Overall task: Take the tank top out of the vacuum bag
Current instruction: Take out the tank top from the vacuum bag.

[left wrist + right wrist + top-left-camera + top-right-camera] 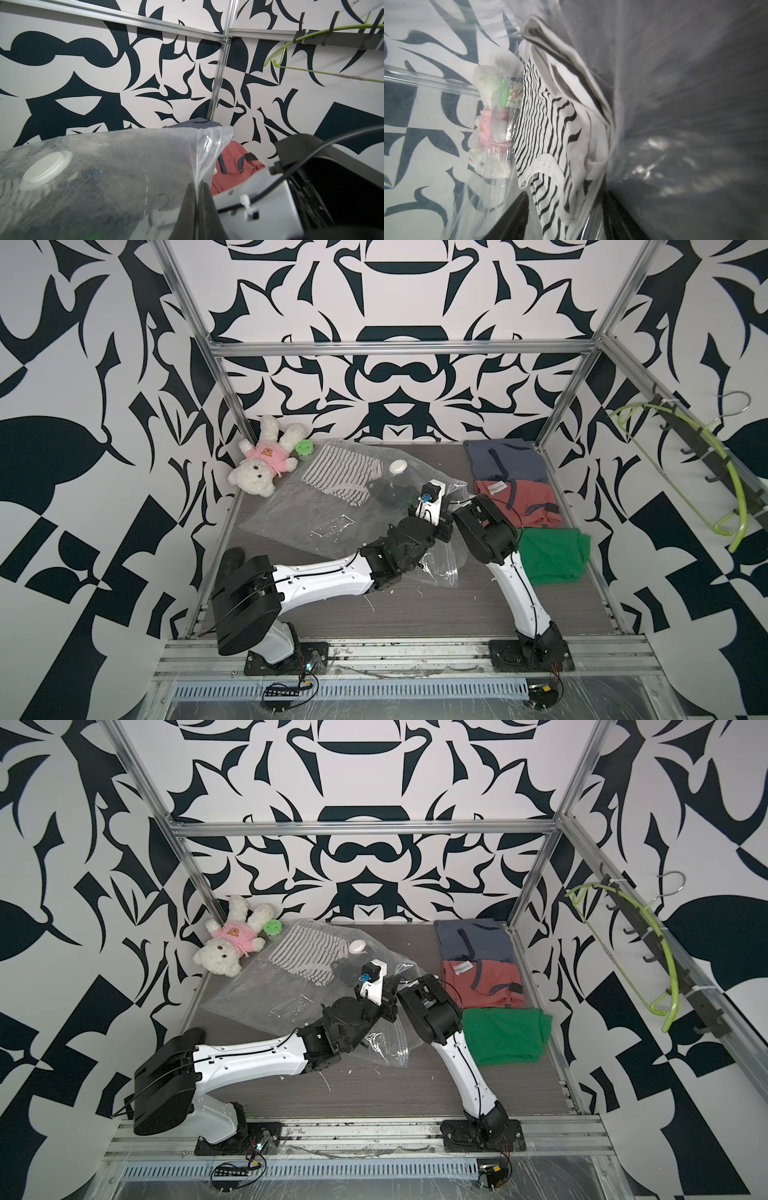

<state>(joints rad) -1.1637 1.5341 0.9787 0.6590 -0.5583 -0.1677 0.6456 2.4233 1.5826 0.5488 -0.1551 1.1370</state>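
Observation:
The vacuum bag [316, 510] [270, 998] is clear crinkly plastic lying across the table's middle, its round white valve [397, 466] [44, 169] on top. The black-and-white striped tank top [340, 475] [307, 955] [550, 124] lies inside it, toward the back left. My left gripper [440, 493] [197, 187] is shut on the bag's zip-seal edge and holds that edge raised. My right gripper [566, 195] is inside the bag, seen in a top view as a dark shape [386, 493] through the plastic. Its jaws stand apart on either side of a fold of the tank top.
A white teddy bear [266, 464] in a pink shirt and a small green pot [304, 449] lie at the back left beside the bag. Folded blue-grey [505, 462], red [515, 502] and green [552, 556] garments line the right side. A green hanger [723, 472] hangs on the right rail.

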